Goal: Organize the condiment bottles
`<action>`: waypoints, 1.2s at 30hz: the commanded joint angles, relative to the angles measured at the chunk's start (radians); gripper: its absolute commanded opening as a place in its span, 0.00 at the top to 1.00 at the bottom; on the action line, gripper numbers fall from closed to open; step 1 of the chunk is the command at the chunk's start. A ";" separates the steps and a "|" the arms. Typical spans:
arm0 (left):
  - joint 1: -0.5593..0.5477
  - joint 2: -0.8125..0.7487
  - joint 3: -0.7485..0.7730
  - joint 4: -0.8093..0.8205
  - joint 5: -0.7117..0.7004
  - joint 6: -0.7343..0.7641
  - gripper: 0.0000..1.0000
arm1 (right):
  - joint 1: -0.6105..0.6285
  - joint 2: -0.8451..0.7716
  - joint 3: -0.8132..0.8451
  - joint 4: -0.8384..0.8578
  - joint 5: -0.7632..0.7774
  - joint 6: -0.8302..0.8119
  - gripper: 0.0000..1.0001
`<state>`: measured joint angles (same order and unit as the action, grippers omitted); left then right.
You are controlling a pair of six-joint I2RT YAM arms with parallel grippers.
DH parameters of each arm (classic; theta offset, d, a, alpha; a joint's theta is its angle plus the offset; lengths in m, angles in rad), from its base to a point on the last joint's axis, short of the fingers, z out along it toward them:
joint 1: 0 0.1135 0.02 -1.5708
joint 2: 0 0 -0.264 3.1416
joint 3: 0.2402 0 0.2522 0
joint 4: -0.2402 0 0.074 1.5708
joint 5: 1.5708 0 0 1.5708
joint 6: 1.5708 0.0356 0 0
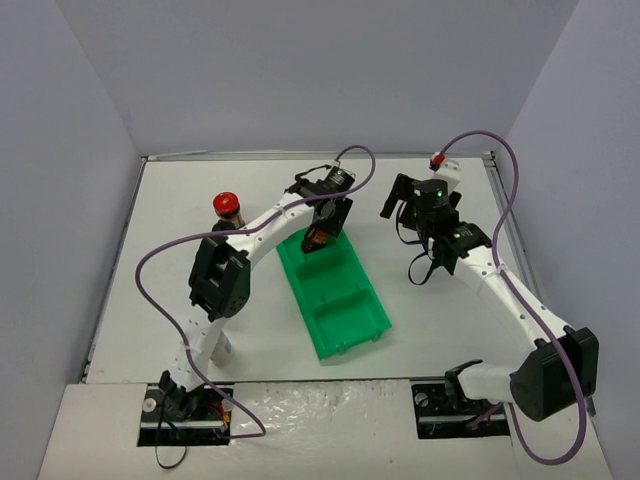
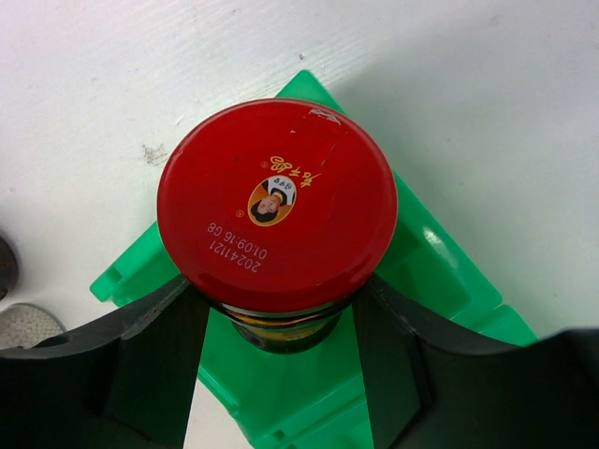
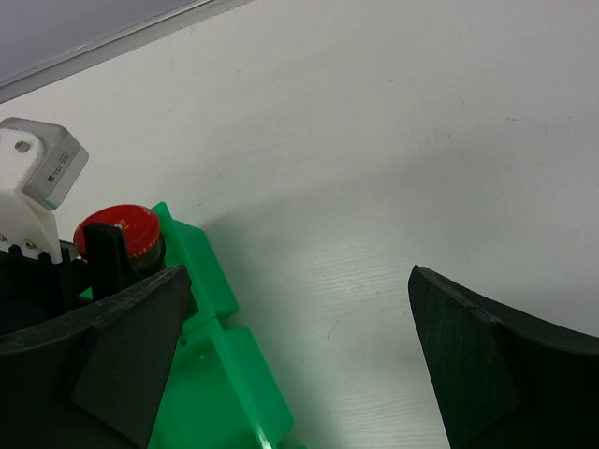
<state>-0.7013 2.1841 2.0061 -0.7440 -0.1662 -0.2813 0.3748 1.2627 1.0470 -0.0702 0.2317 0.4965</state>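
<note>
My left end effector (image 2: 279, 323) gripped the dark red-capped glass jar (image 2: 276, 206) over the twelve-o'clock compartment of the green plastic bin (image 2: 440, 271), presumably to lower it in. My right end effector (image 3: 295, 355) hung released at two o'clock.

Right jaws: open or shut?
Open. Its fingers stand wide apart, bare table between them, nothing held.

Top view overlooks the table (image 1: 265, 340); both close wrist views (angled downward) share the green bin (image 1: 340, 305).
</note>
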 commanded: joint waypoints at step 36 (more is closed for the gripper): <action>0.057 0.171 0.416 -0.094 0.181 0.091 0.54 | 0.009 0.064 0.036 0.061 0.038 0.007 0.00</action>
<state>-0.6552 2.4531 2.4614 -0.8552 0.0441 -0.1867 0.3748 1.3181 1.0470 -0.0635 0.2470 0.4973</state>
